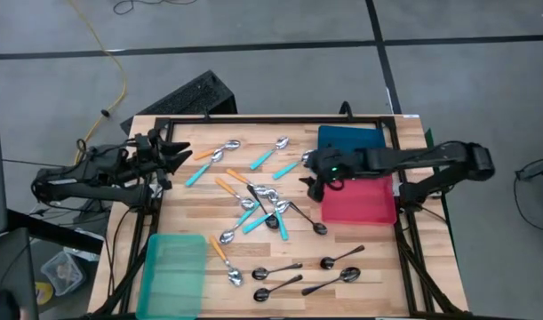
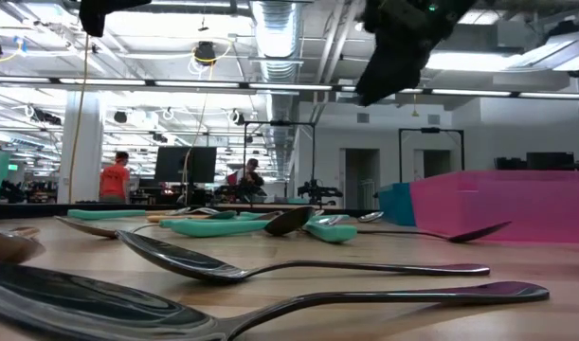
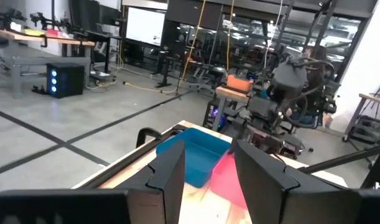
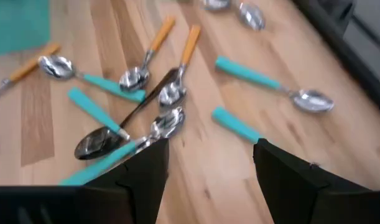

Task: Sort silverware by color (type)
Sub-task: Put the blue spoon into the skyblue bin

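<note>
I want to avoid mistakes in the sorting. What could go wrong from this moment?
1. The right pincer, open and empty, hovers beside the central pile, where teal, orange and dark spoons overlap. Closing there may catch two spoons or drag a neighbour.
2. The pink bin and the blue bin touch each other, so a spoon released near their shared edge might fall into the wrong one.
3. The left pincer waits at the table's left edge, too high to nudge a spoon unless it comes down.

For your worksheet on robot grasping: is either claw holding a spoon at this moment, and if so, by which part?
Nothing is held. The right claw hangs open above the scattered spoons, with only bare table between its fingers. The left claw waits at the table's left edge, empty.
</note>
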Motion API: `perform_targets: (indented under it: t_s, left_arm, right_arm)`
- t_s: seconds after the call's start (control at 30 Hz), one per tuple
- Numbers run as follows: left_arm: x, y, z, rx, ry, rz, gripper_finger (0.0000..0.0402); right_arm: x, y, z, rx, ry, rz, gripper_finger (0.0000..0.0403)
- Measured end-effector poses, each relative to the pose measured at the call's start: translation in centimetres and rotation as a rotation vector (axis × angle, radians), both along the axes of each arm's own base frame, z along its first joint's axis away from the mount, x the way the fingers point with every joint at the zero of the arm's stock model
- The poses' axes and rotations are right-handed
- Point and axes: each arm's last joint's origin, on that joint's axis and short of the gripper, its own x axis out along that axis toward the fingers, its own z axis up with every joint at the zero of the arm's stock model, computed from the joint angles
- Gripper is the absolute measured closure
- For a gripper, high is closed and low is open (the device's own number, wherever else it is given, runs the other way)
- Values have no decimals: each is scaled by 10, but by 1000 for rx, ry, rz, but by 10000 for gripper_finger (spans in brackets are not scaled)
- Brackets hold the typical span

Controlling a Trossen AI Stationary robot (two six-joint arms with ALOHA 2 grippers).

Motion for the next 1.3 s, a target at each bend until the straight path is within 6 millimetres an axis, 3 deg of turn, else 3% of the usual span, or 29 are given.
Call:
perform_targets:
  t_s: [0.4,0.83,1.1,1.3]
  left_arm:
    - [0,0,0,-1,5,1,278]
    - [0,0,-1,-1,7,2,278]
    - [0,0,-1,-1,7,2,278]
    - [0,0,-1,0,8,2,278]
  right_arm:
    - [47,23,-22,110,201,-21,149]
    - [95,63,-54,-45,300,392,149]
    - [132,66,-58,-117,284,499,149]
    - [148,59,-70,-117,320,527,149]
